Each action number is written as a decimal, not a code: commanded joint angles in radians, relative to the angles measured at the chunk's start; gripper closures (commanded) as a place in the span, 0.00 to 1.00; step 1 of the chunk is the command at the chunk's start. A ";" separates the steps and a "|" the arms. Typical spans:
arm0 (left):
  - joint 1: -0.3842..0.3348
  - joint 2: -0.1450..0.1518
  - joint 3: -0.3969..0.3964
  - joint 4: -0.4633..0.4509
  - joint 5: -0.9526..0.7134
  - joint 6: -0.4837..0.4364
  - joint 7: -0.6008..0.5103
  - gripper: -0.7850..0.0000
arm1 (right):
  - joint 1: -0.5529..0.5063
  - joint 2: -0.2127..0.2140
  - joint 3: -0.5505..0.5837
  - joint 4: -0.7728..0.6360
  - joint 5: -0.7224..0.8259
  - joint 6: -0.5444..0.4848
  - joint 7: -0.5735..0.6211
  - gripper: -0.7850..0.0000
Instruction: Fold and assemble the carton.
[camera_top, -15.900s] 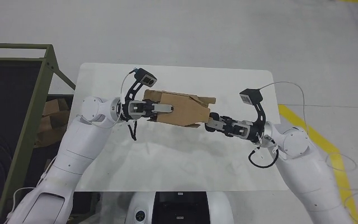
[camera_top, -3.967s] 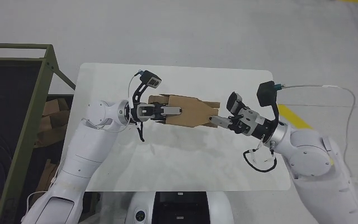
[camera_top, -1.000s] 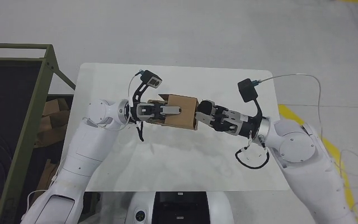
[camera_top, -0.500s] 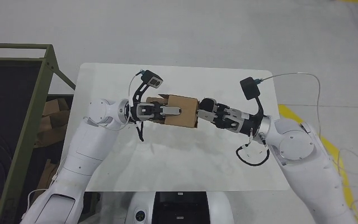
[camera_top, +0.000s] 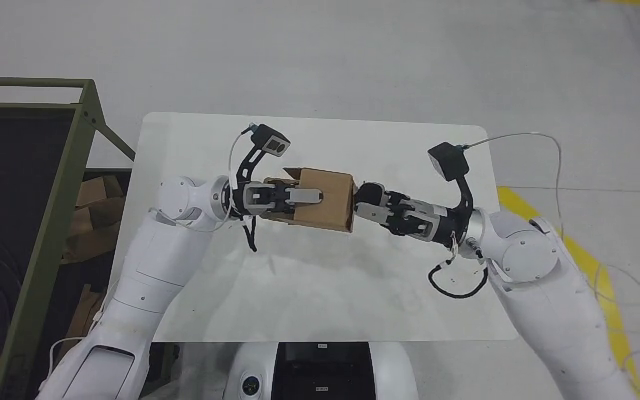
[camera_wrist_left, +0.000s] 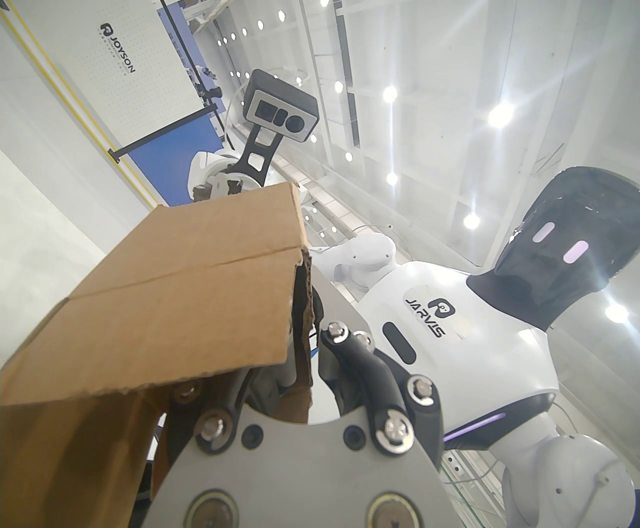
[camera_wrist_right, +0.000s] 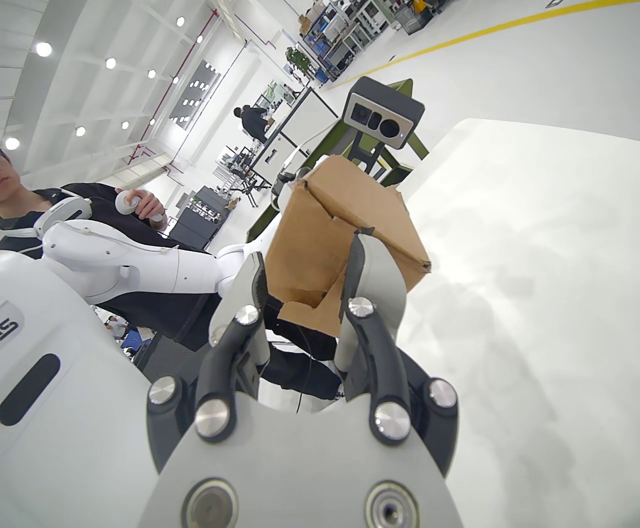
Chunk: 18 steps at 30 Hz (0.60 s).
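Seemingly light, crushable carton (camera_top: 326, 196): left pincer (camera_top: 298, 197) clamps one end, right pincer (camera_wrist_right: 309, 252) half-open at the other; hold folded edges.

Matt corrugated cardboard carton (camera_top: 336, 189)

A white, round-cornered table (camera_top: 300, 295) stands on grey floor (camera_top: 400, 60).

Illumination bright and even from overhead. Ceiling lamps (camera_wrist_left: 500, 115) flare in starbursts beyond the left gripper (camera_wrist_left: 300, 360). Faint shadows mark the table (camera_wrist_right: 525, 200) beside the right gripper (camera_wrist_right: 307, 260).
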 joint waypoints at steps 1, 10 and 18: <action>-0.001 0.000 0.001 0.000 -0.002 0.000 0.000 1.00 | -0.001 0.000 0.002 0.004 0.004 -0.003 -0.001 0.62; 0.001 0.000 -0.003 0.000 -0.002 -0.003 0.003 1.00 | -0.025 0.004 0.009 0.009 0.042 -0.015 0.034 0.64; 0.002 -0.001 0.005 -0.006 0.003 0.002 -0.001 1.00 | -0.011 0.000 -0.010 0.013 0.046 -0.016 0.037 0.64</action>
